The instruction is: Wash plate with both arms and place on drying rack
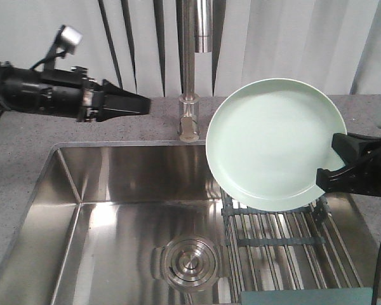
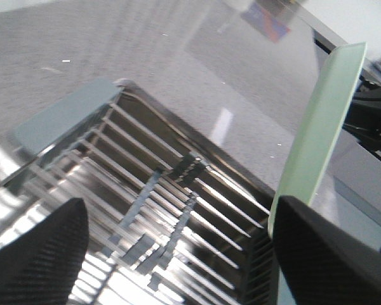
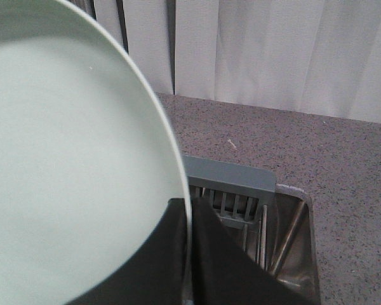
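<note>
The pale mint-green plate [image 1: 273, 143] stands nearly upright, face toward the front camera, over the far end of the drying rack [image 1: 276, 238]. I cannot tell whether its lower rim touches the rods. My right gripper [image 1: 329, 157] is shut on the plate's right rim. In the right wrist view its two black fingers pinch the rim [image 3: 188, 206] and the plate [image 3: 70, 159] fills the left. My left gripper [image 1: 140, 103] is up at the left over the counter, apart from the plate. In the left wrist view it [image 2: 181, 210] is open and empty, with the rack [image 2: 165, 190] below and the plate [image 2: 317, 127] edge-on at the right.
A steel faucet [image 1: 193, 63] stands behind the sink between the two arms. The steel sink basin [image 1: 114, 210] has a round drain [image 1: 189, 260]. The rack covers the sink's right part. Speckled grey counter [image 1: 25, 146] surrounds the sink, with curtains behind.
</note>
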